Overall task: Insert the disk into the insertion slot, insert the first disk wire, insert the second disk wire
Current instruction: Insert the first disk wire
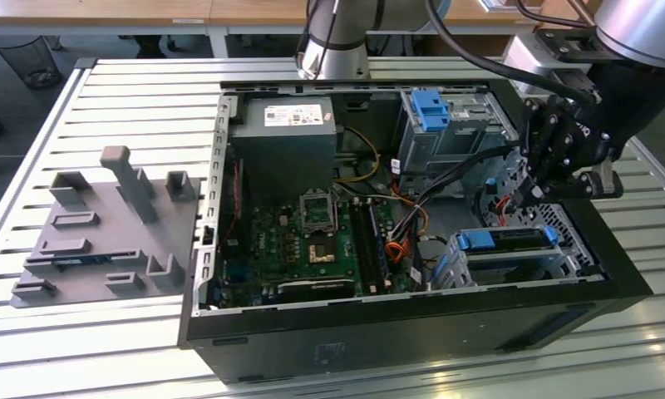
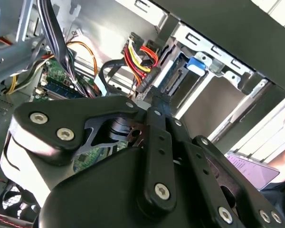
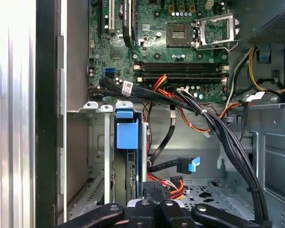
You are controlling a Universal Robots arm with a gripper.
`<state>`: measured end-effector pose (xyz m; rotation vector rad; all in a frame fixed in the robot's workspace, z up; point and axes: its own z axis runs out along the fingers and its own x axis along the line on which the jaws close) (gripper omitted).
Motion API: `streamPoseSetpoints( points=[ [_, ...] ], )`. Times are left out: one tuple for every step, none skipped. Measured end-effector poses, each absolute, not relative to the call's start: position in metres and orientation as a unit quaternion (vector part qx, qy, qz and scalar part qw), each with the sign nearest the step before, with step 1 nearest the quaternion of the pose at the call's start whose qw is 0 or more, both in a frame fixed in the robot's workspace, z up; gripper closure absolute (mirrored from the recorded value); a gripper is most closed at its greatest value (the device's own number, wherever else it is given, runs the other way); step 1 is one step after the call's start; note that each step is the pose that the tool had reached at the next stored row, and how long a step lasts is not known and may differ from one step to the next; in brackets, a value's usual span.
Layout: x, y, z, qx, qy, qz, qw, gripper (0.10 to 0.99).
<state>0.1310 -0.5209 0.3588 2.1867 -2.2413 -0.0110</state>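
Note:
The disk (image 1: 508,238), in its bright blue frame (image 3: 126,134), sits inside the insertion slot (image 1: 518,264), a low silver cage at the case's corner on the exterior view's right. My gripper (image 1: 529,193) hangs just behind that cage. Its fingers (image 2: 155,105) are closed together on the black plug (image 2: 147,81) of a red-and-yellow disk wire (image 2: 138,56), held close to the disk's rear edge (image 2: 173,71). Another disk wire, black with a blue plug (image 3: 192,165), lies loose beside the cage.
A taller grey cage with a blue tab (image 1: 432,108) stands at the back. A bundle of black cables (image 3: 213,123) crosses above the slot. The motherboard (image 1: 310,237) and power supply (image 1: 283,141) fill the case's other side. A grey fixture block (image 1: 105,233) lies outside.

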Motion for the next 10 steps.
streamPoseSetpoints(
  points=[
    [0.1312, -0.5197, 0.3588, 0.697, -0.717, -0.004, 0.005, 0.922],
    [0.1313, -0.5187, 0.3587, 0.696, -0.718, -0.004, 0.005, 0.922],
    [0.1313, -0.5178, 0.3588, 0.694, -0.72, -0.004, 0.005, 0.855],
    [0.1314, -0.5171, 0.3587, 0.692, -0.722, -0.004, 0.005, 0.855],
    [0.1315, -0.5166, 0.3586, 0.69, -0.724, -0.004, 0.005, 0.796],
    [0.1315, -0.516, 0.3581, 0.687, -0.726, -0.004, 0.005, 0.796],
    [0.1317, -0.5156, 0.3574, 0.685, -0.729, -0.004, 0.005, 0.733],
    [0.1319, -0.5153, 0.3567, 0.682, -0.731, -0.004, 0.005, 0.733],
    [0.132, -0.515, 0.3559, 0.679, -0.734, -0.004, 0.005, 0.733],
    [0.1322, -0.5147, 0.3552, 0.675, -0.737, -0.004, 0.005, 0.733]
  ],
)
